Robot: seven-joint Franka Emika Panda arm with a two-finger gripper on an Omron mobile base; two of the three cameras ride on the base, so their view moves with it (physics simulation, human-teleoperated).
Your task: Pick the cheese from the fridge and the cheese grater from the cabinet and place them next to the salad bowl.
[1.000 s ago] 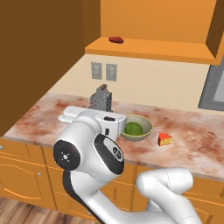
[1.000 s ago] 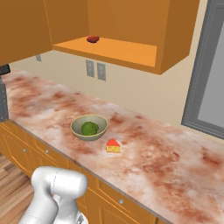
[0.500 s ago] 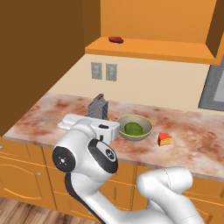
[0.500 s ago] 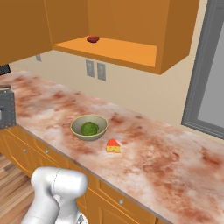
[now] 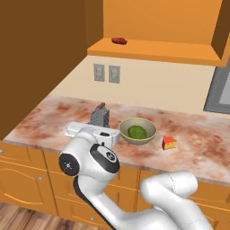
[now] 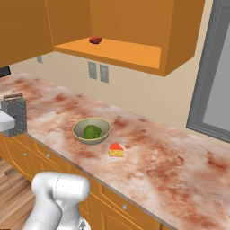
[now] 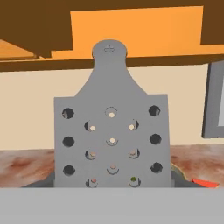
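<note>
Standing upright over the marbled surface [image 5: 54, 126], the cheese grater [image 5: 99, 117] sits clamped in the gripper [image 5: 96, 128], just left of the salad bowl [image 5: 137, 130]. The cheese [image 5: 169, 143] lies on the surface right of the bowl, near it but apart.

grey cheese grater [image 7: 111, 135] (dark-holed)

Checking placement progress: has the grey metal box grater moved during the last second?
Yes. The grey metal box grater has come down toward the marble counter, left of the beige salad bowl.
</note>
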